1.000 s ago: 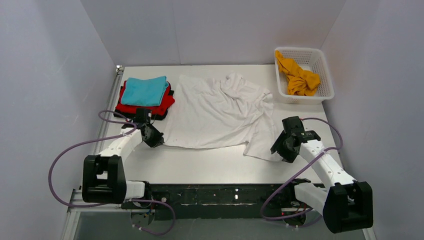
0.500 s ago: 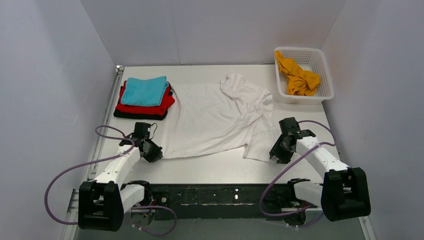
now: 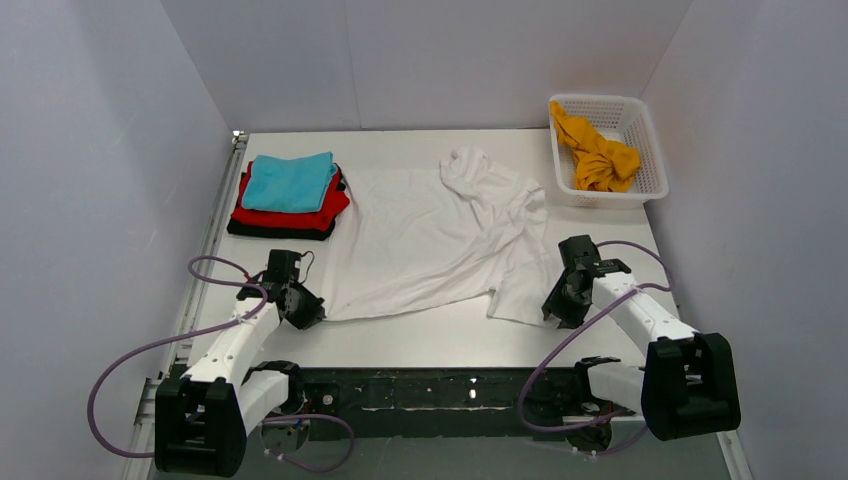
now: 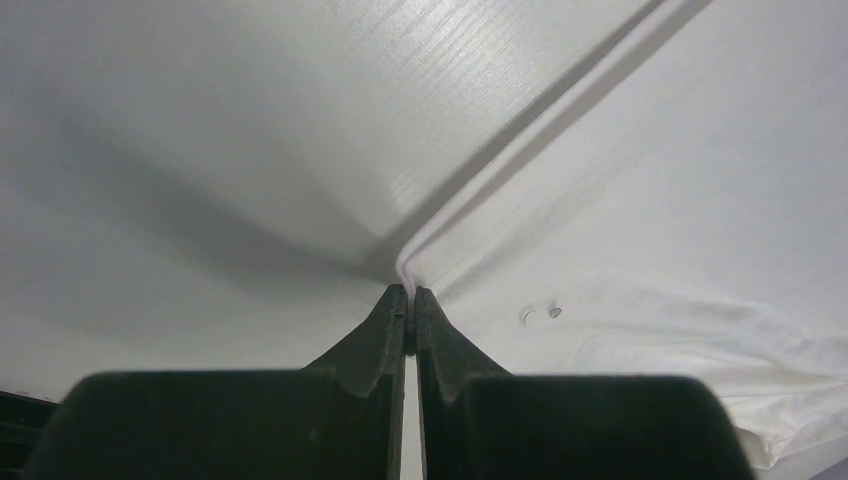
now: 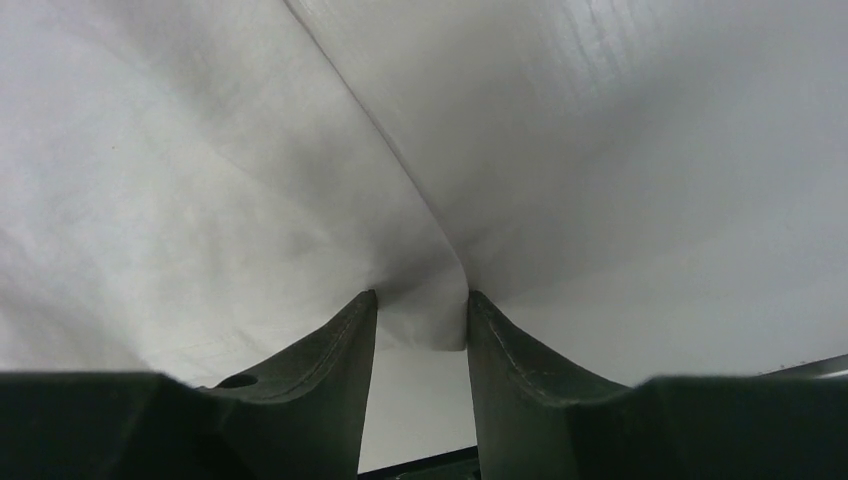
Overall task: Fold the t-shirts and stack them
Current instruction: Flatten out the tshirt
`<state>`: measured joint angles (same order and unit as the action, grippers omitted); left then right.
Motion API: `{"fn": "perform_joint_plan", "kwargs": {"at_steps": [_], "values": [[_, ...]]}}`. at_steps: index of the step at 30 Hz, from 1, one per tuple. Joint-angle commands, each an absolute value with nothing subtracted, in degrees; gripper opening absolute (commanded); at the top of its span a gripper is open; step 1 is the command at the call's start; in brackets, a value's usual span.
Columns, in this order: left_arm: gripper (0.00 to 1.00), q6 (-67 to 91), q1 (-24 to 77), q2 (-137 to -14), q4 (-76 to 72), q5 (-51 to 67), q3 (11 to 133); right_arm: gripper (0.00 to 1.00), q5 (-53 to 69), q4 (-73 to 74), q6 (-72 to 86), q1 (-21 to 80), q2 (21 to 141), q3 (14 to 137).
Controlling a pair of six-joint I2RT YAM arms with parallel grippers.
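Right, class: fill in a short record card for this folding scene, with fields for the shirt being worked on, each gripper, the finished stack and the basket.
Shirt in work: white t-shirt, spread on the table, right side rumpled
Left gripper: shut on the shirt's near left edge
Right gripper: closing on its near right corner, it seems
Stack: teal t-shirt on red t-shirt on black t-shirt, far left
Basket: white basket, far right, holding a crumpled orange-yellow t-shirt

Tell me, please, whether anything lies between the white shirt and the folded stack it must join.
Nothing visible does. The white shirt lies directly beside the stack, with no object between them; the basket stands at the shirt's opposite side.
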<state>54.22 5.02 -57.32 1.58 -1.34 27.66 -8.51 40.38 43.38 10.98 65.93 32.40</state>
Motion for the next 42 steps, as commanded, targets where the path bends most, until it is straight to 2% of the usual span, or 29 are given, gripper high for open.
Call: {"fn": "perform_joint_plan", "kwargs": {"at_steps": [1, 2, 3, 5, 6, 11, 16, 23, 33, 39, 42], "values": [[0.0, 54.3, 5.3, -57.4, 8.9, -2.6, 27.1, 0.4, -3.9, 36.5, 42.7, 10.9, 68.6, 31.5], [0.0, 54.4, 5.3, -57.3, 8.9, -2.6, 27.1, 0.3, -3.3, 36.5, 42.6, 10.9, 68.5, 31.5], [0.0, 54.6, 5.3, -57.1, 9.0, -2.6, 27.2, 0.25, -3.0, 36.6, 42.6, 10.9, 68.0, 31.5], [0.0, 54.7, 5.4, -56.2, 9.5, -2.7, 27.5, 0.04, -4.3, 38.3, 42.8, 10.8, 64.6, 32.4], [0.0, 54.7, 5.5, -55.4, 10.1, -2.7, 27.9, 0.01, -5.5, 39.8, 42.8, 10.9, 62.7, 33.3], [0.0, 55.3, 6.4, -49.1, 14.0, -3.7, 30.2, 0.01, -11.7, 50.9, 42.4, 10.7, 51.2, 41.4], [0.0, 56.7, 7.2, -42.4, 19.8, -2.9, 30.2, 0.01, -14.6, 70.2, 44.7, 10.8, 45.0, 49.0], [0.0, 58.7, 7.6, -31.9, 33.1, -4.2, 27.7, 0.01, -6.0, 86.5, 50.4, 10.9, 35.0, 50.6], [0.0, 61.0, 7.6, -22.3, 42.8, -1.4, 24.8, 0.01, -2.6, 88.9, 50.5, 10.9, 34.6, 52.0], [0.0, 59.7, 7.7, -24.0, 40.9, -1.9, 26.9, 0.01, -3.2, 83.9, 47.5, 10.9, 36.1, 51.1], [0.0, 58.6, 7.6, -27.0, 34.7, -0.6, 28.4, 0.01, -2.2, 74.4, 46.2, 10.9, 35.6, 52.1]]}}
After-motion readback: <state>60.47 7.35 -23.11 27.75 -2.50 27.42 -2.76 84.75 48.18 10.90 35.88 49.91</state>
